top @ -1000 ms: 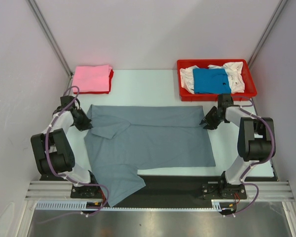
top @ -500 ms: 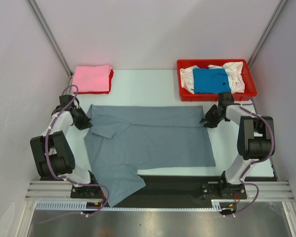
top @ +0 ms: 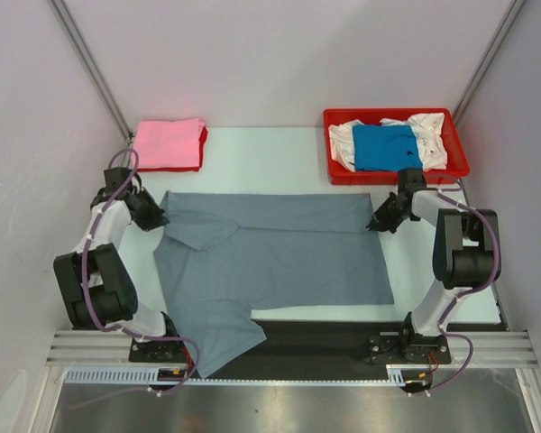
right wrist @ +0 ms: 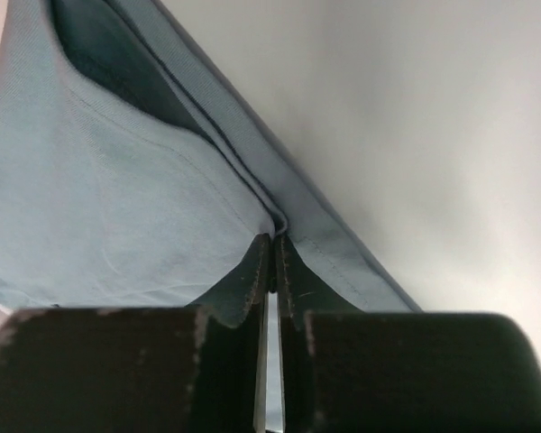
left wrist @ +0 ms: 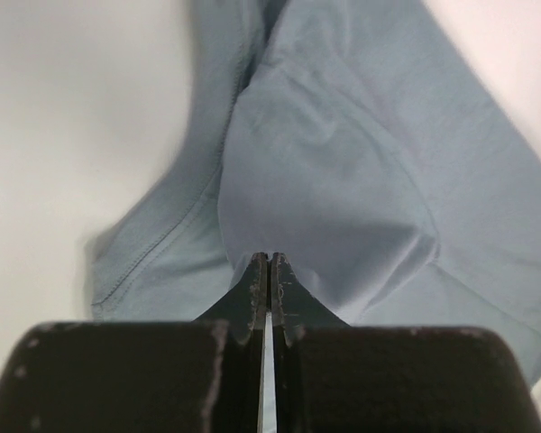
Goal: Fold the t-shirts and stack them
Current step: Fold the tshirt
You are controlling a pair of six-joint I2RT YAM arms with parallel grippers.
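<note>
Top view first: the slate grey soft cloth t-shirt (top: 270, 257) lies spread flat across the middle of the pale counter (top: 279, 149), with its near left part lapping over the near edge. The left end effector (top: 156, 219) is at the shirt's far left corner and the right end effector (top: 376, 223) at its far right corner. My guess is they're pinching the near edge of the folded-over far strip as a pair so it can be carried back toward the far side.

A folded pink cloth t-shirt (top: 167, 142) sits on a red cloth t-shirt (top: 201, 155) in the far left corner, probably the stack. A bright blue cloth t-shirt (top: 385, 147) and a white cloth t-shirt (top: 430, 135) lie crumpled in the red plastic tray (top: 397, 175) at the far right corner.

Left wrist: jaws clenched on a raised fold of the grey cloth, near a stitched seam.

Right wrist: jaws clenched right on the grey hem, with the cloth tenting up at the tips.
</note>
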